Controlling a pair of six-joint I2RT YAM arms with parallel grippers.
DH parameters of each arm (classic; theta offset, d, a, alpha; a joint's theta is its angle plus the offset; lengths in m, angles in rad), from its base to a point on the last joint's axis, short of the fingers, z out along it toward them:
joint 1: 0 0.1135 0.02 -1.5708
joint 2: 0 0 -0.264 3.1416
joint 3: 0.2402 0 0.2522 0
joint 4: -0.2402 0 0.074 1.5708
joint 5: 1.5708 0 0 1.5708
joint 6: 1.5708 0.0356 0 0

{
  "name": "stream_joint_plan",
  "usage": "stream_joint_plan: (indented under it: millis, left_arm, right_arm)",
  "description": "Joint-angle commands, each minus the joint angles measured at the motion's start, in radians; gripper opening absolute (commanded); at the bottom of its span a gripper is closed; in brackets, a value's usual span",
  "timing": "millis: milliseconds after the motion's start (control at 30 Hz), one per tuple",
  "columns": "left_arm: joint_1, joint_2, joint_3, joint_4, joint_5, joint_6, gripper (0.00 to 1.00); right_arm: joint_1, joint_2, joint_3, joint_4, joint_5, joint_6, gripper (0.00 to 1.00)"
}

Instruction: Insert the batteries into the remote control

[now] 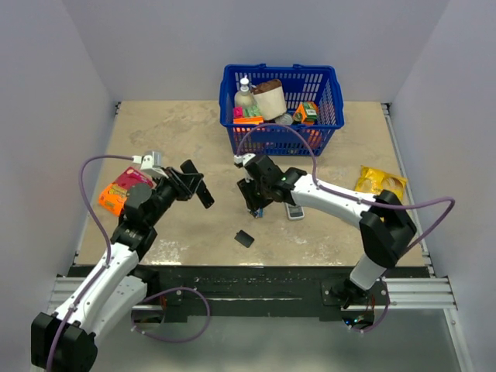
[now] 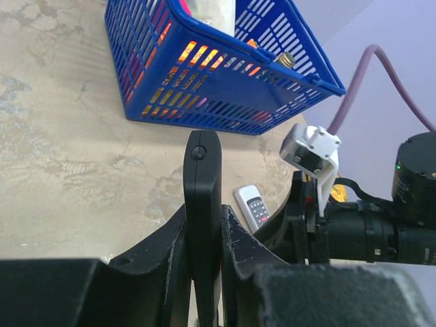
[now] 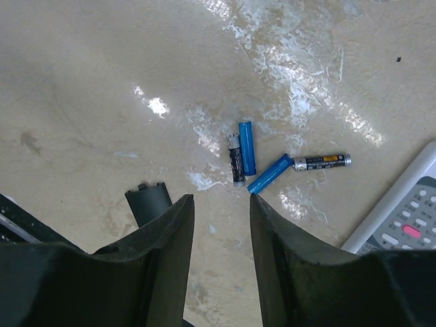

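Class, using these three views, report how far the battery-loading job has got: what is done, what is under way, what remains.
Done: the back cover lies off on the table. Under way: the left gripper clamps the black remote, and the open right gripper hovers above two blue batteries. Remaining: both lie loose, so picking up, inserting and re-covering are all left.

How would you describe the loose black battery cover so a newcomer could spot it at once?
From the blue basket, come toward the table's near edge, past the right gripper. The cover lies alone there: flat, black and rectangular, unlike the round batteries nearby.
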Motion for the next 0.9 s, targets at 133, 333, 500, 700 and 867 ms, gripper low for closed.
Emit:
stream_joint_plan:
  millis: [133, 333, 500, 700, 867]
  left_arm:
    - [-0.002, 0.057, 0.056, 0.046, 0.028, 0.077, 0.00]
    - [-0.002, 0.035, 0.032, 0.045, 0.005, 0.058, 0.00]
    - [-0.002, 0.030, 0.032, 0.031, 0.009, 0.052, 0.00]
    - [-0.001, 0.024, 0.029, 0.031, 0.014, 0.049, 0.00]
    - [-0.002, 0.020, 0.026, 0.031, 0.013, 0.049, 0.00]
  right_arm:
    - [0.023, 0.137, 0.151, -0.084, -0.007, -0.019, 0.31]
    - [0.041, 0.211, 0.208, -0.145, 0.022, -0.031, 0.27]
    - [0.049, 0.241, 0.228, -0.170, 0.071, -0.030, 0.27]
    - [0.057, 0.276, 0.240, -0.171, 0.074, -0.022, 0.26]
    - [0.058, 0.292, 0.240, -0.170, 0.088, -0.019, 0.26]
